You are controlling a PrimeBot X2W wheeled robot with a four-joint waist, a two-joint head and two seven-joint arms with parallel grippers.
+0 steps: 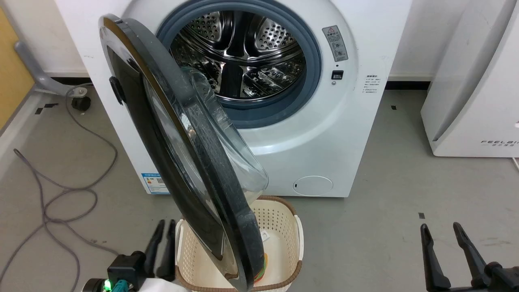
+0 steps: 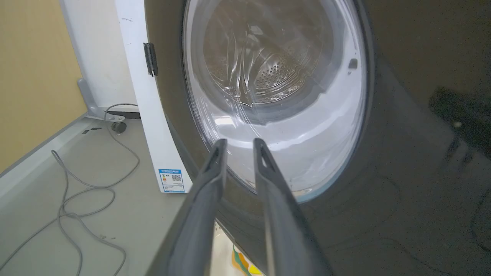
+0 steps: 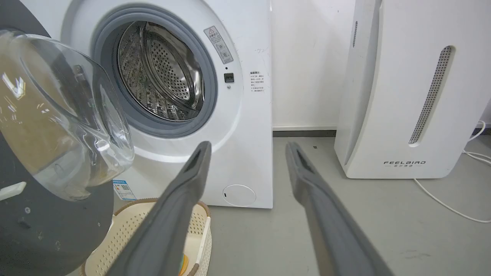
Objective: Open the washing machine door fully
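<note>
Glossy black, the washing machine door stands swung out from the washing machine, about edge-on in the head view. Its clear glass bowl faces the steel drum, and its lower edge hangs over a cream basket on the floor. The left end effector sits low beside the door's outer face, its fingers pointing up at the window's lower rim with a narrow, empty gap between them. The right end effector hangs well apart on the right, fingers spread wide and empty, aimed at the machine's front.
</note>
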